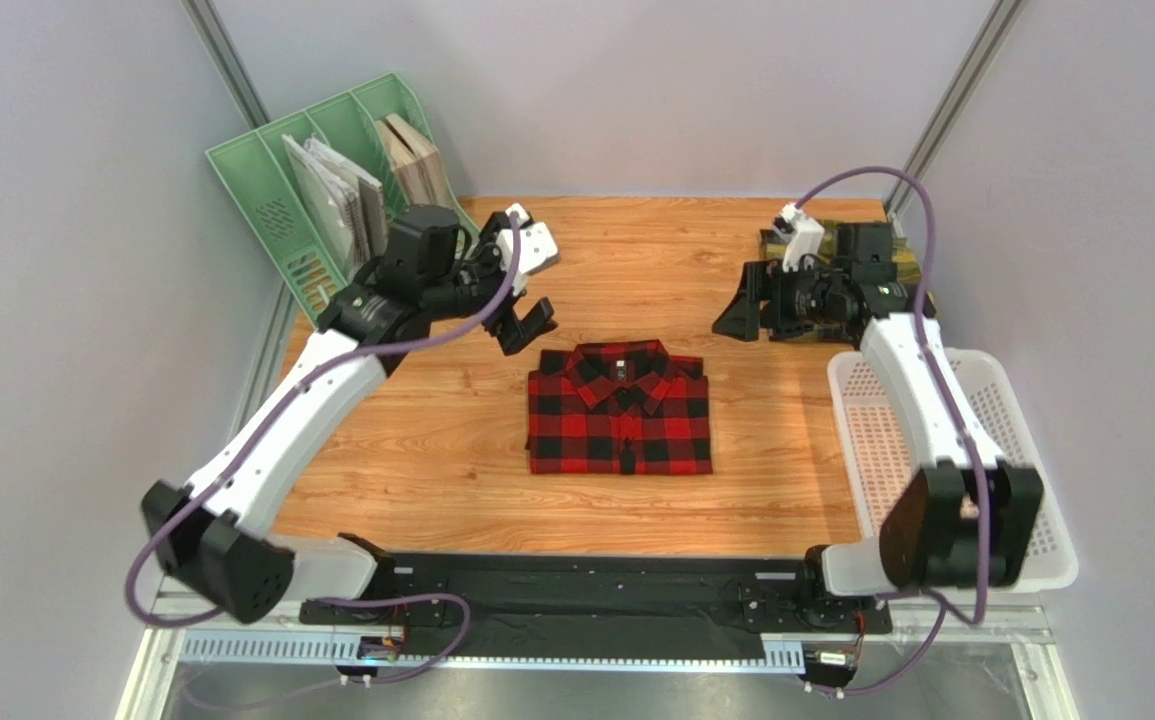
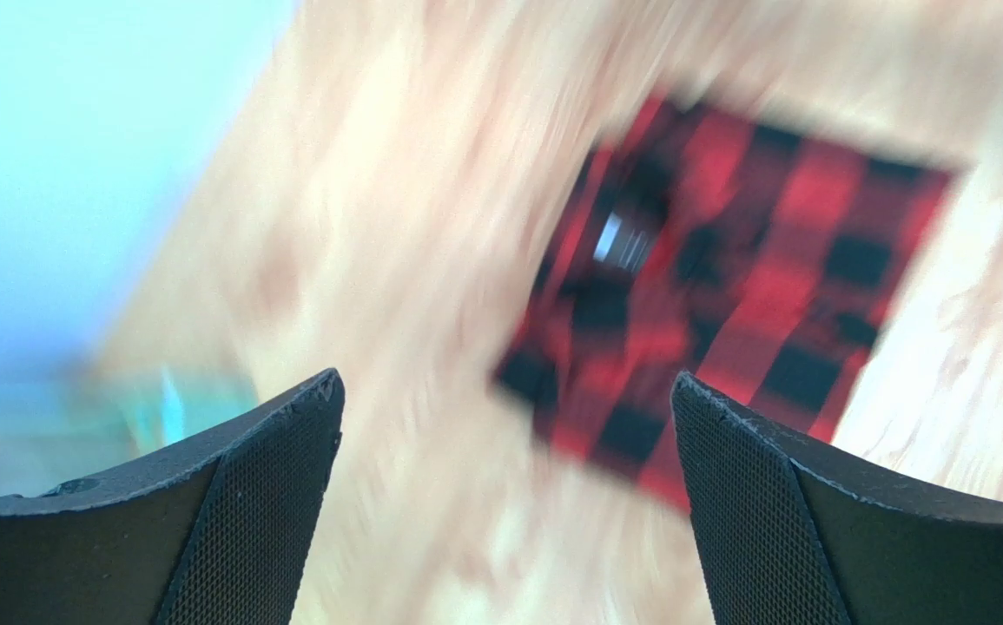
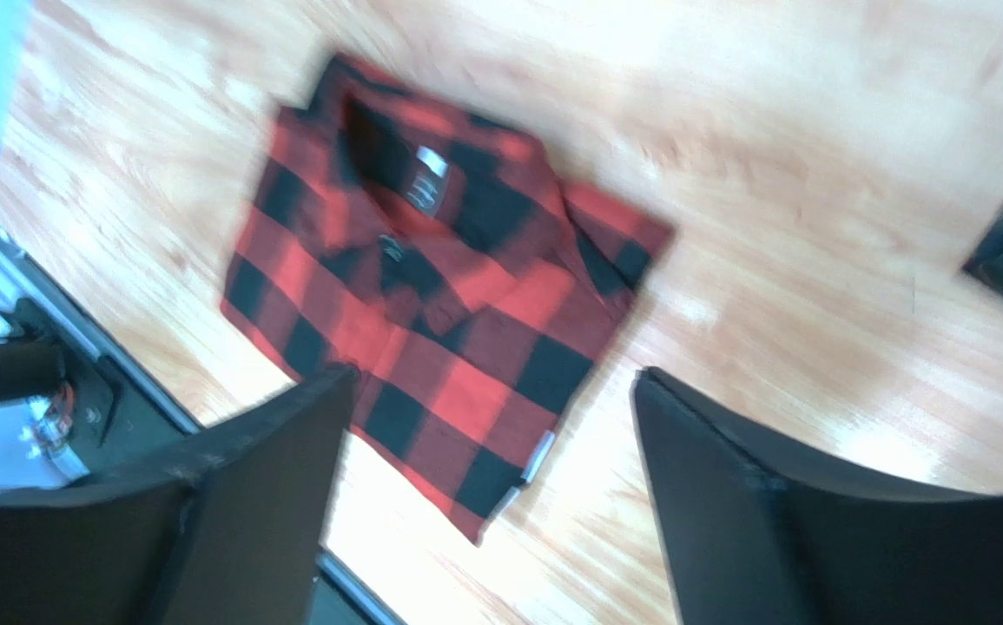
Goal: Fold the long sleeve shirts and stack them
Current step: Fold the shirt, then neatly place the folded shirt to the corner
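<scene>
Left end effector [image 2: 506, 380] gapes open, right end effector [image 3: 493, 378] open too; folded red-and-black plaid shirt [image 1: 621, 408] lies on the surface [image 1: 448, 450].

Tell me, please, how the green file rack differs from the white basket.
Colour: the green file rack is mint green, the white basket white.
Pose: the rack stands tall with upright slots at the far left corner of the table; the basket lies low and open at the right side.
Contents: the rack holds books; the basket's visible part shows nothing.
Both have perforated walls.
</scene>
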Robot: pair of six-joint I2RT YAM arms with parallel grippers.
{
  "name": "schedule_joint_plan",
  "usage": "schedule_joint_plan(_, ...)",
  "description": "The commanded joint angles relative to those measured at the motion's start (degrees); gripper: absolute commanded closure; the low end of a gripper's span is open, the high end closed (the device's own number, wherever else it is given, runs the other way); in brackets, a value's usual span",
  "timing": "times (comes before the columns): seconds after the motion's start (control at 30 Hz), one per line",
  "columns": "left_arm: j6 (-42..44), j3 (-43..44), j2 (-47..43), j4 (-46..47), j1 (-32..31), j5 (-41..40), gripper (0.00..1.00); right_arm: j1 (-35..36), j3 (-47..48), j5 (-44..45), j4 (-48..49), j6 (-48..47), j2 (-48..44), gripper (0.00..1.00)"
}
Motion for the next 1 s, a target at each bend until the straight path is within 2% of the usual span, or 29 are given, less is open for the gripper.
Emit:
schedule_joint_plan(0.0,8.48,-3.10,-2.47,4.98,-3.20,8.62,0.01,0.65,-5.80,0.59,3.61,4.52,-10.05,0.10)
schedule_joint_plan(0.07,10.56,-0.91,0.94,1.50,-5.64,13.02,0.01,-1.11,-6.95,-2.20,1.17,6.64,-10.77,0.06)
schedule_joint_plan(0.1,12.49,-0.12,2.52,0.51,-8.18,9.64,0.01,-1.11,-8.00,-2.82,0.46,7.77,-10.77,0.06)
schedule_joint_plan(0.13,13.55,0.15,5.24,0.67,-14.38,5.17,0.01,-1.11,-8.79,-3.78,-0.16,9.26,-10.68,0.06)
schedule_joint_plan(0.17,14.35,-0.63,6.13,2.50,-16.80,-0.79,0.01,-1.37,-9.67,-3.53,-0.95,11.98,-10.59,0.06)
schedule_joint_plan(0.2,12.70,-2.11,6.66,5.74,-18.82,-2.85,0.01,-1.55,-11.24,-3.18,-1.30,13.31,-10.68,0.06)
schedule_joint_plan(0.23,11.99,-4.91,7.80,11.52,-21.97,-3.91,0.04,-1.81,-12.13,-2.74,-1.39,14.28,-11.03,0.06)
schedule_joint_plan(0.3,14.25,-5.55,10.00,13.32,-25.77,-5.14,0.10,-2.69,-13.71,-1.17,-0.78,17.18,-11.73,0.06)
schedule_joint_plan(0.33,15.14,-6.34,12.53,15.59,-29.27,-6.20,0.18,-2.95,-15.11,-0.55,-0.52,17.97,-12.08,0.05)
schedule_joint_plan(0.43,19.35,-9.33,17.19,21.91,-34.46,-7.70,0.34,-4.10,-16.96,-0.46,0.80,21.22,-13.31,0.05)
schedule_joint_plan(0.63,22.18,-9.25,25.37,27.66,-40.28,-11.30,0.44,-5.42,-18.55,0.95,1.50,25.44,-11.56,0.05)
schedule_joint_plan(0.87,19.64,-7.93,31.19,29.24,-41.87,-13.59,0.47,-5.68,-20.04,-1.33,3.52,27.03,-9.45,0.05)
schedule_joint_plan(0.9,19.10,-7.49,31.71,29.24,-41.70,-14.46,0.49,-5.59,-20.83,-1.77,3.96,27.29,-9.28,0.05)
schedule_joint_plan(0.97,17.35,-7.58,32.33,30.99,-40.64,-15.18,0.63,-5.51,-21.71,-2.91,5.28,27.47,-8.84,0.05)
